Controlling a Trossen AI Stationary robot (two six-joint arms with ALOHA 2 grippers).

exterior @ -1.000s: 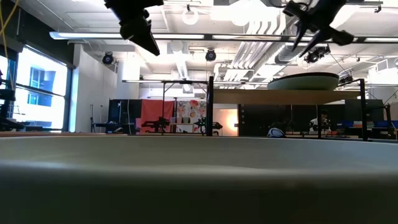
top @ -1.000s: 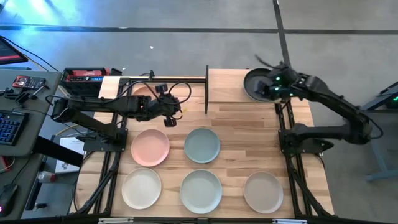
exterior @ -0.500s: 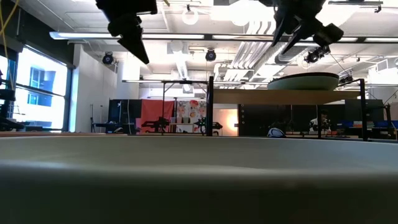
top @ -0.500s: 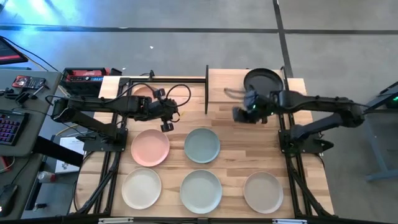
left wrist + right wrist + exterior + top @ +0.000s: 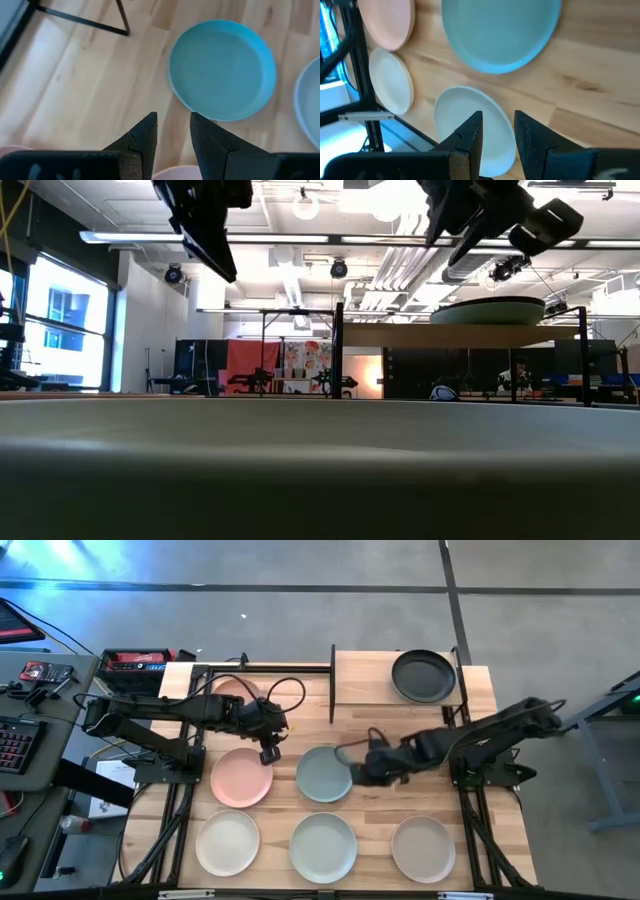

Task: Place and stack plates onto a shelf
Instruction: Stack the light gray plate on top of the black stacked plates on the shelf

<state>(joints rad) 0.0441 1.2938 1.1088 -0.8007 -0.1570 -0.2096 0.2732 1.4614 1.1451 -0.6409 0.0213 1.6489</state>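
Observation:
The shelf [image 5: 372, 680] stands at the table's far side with a black plate [image 5: 423, 676] lying flat on it. On the table lie a pink plate [image 5: 241, 778], a blue-green plate [image 5: 324, 773], a cream plate [image 5: 228, 842], a pale blue plate [image 5: 323, 846] and a beige plate [image 5: 424, 849]. Another pink plate [image 5: 230, 688] shows partly under the left arm. My left gripper [image 5: 268, 753] hangs open above the pink plate's far right rim. My right gripper [image 5: 350, 760] hangs open over the blue-green plate's right edge, slanting down. Both are empty.
The shelf's black frame post [image 5: 332, 685] stands between the two arms. Bare wood lies right of the blue-green plate [image 5: 420, 785]. In the low view a plate rim [image 5: 320, 470] fills the foreground, and both grippers [image 5: 215, 255] [image 5: 455, 235] hang high above it.
My right gripper has swung from above the black plate on the shelf toward the table's near left and down, ending over the blue-green plate's right edge. The black plate stays on the shelf. My left gripper has rolled and tipped further down, nearly in place.

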